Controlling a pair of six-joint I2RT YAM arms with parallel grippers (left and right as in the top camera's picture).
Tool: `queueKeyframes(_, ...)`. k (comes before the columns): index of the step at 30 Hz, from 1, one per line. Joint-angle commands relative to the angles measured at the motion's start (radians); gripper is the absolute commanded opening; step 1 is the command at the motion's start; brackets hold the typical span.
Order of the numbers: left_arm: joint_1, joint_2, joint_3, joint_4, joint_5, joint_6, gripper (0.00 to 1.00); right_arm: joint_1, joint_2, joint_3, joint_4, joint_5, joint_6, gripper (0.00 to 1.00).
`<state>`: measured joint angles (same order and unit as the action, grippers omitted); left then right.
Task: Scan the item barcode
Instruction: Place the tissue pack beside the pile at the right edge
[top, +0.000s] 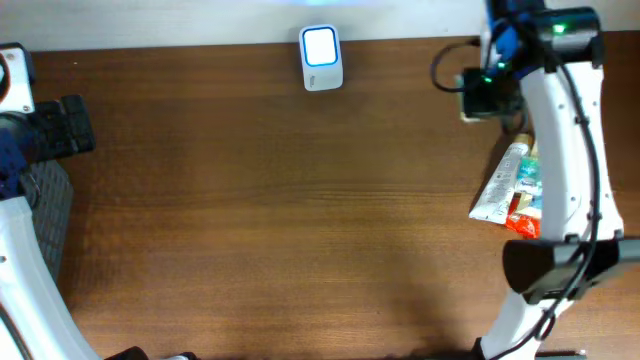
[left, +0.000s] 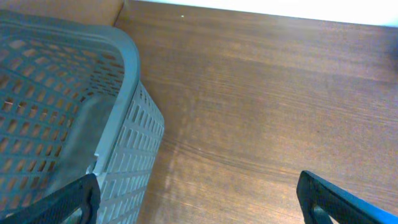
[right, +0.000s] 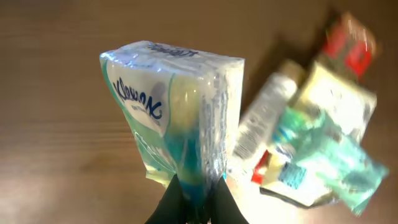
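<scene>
Two pincers split the work: the right pincer (right: 194, 202) clamps one end of the Kleenex tissue pack (right: 177, 106), held above the leftover items (right: 311, 143), probably to show the scanner (top: 321, 58) its barcode, while the left pincer (left: 199, 200) hangs wide open beside the basket (left: 118, 74).

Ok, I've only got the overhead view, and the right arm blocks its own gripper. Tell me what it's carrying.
Observer: The right gripper is shut on the lower edge of a soft, clear-wrapped, green-and-blue Kleenex tissue pack.
Operator: Give me the barcode side.
Observer: No barcode shows in the right wrist view. Only the logo face and one sealed end are visible.
Operator: Now check the left gripper.
Observer: The left gripper is open with nothing between its jaws, next to a grey slotted plastic basket.
</scene>
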<state>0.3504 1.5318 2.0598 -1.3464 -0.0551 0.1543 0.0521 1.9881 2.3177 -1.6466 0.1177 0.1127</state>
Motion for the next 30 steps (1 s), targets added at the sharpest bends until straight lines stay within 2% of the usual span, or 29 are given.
queueKeyframes(1, 0.006, 0.002, 0.003, -0.001, 0.011, 0.012, 0.99, -0.104, 0.028, -0.245, 0.092, 0.011, 0.061, 0.04)
queueKeyframes(4, 0.006, 0.002, 0.003, -0.001, 0.011, 0.012, 0.99, -0.157, 0.029, -0.514, 0.274, 0.01, 0.061, 0.04)
queueKeyframes(7, 0.006, 0.002, 0.003, -0.001, 0.01, 0.012, 0.99, -0.185, 0.029, -0.701, 0.46, 0.009, 0.061, 0.05)
queueKeyframes(9, 0.006, 0.002, 0.003, -0.001, 0.011, 0.012, 0.99, -0.185, 0.029, -0.732, 0.492, 0.009, 0.061, 0.36)
queueKeyframes(12, 0.006, 0.002, 0.003, -0.001, 0.01, 0.012, 0.99, -0.185, 0.028, -0.716, 0.483, -0.004, 0.061, 0.68)
queueKeyframes(15, 0.006, 0.002, 0.003, -0.001, 0.01, 0.012, 0.99, -0.18, 0.018, -0.615, 0.402, -0.076, 0.058, 0.73)
queueKeyframes(17, 0.006, 0.002, 0.003, -0.001, 0.011, 0.012, 0.99, -0.163, 0.004, -0.467, 0.296, -0.098, 0.042, 0.78)
queueKeyframes(19, 0.006, 0.002, 0.003, -0.001, 0.01, 0.012, 0.99, -0.148, -0.002, -0.304, 0.193, -0.245, 0.024, 0.79)
queueKeyframes(20, 0.006, 0.002, 0.003, -0.001, 0.011, 0.012, 0.99, -0.133, -0.004, -0.207, 0.139, -0.326, -0.011, 0.93)
queueKeyframes(21, 0.006, 0.002, 0.003, -0.001, 0.011, 0.012, 0.99, -0.119, -0.006, -0.124, 0.091, -0.344, -0.011, 0.99)
queueKeyframes(25, 0.006, 0.002, 0.003, -0.001, 0.01, 0.012, 0.99, -0.048, -0.049, 0.188, -0.052, -0.351, -0.006, 0.99)
queueKeyframes(30, 0.006, 0.002, 0.003, -0.001, 0.01, 0.012, 0.99, 0.126, -0.238, 0.224, -0.051, -0.373, 0.004, 0.99)
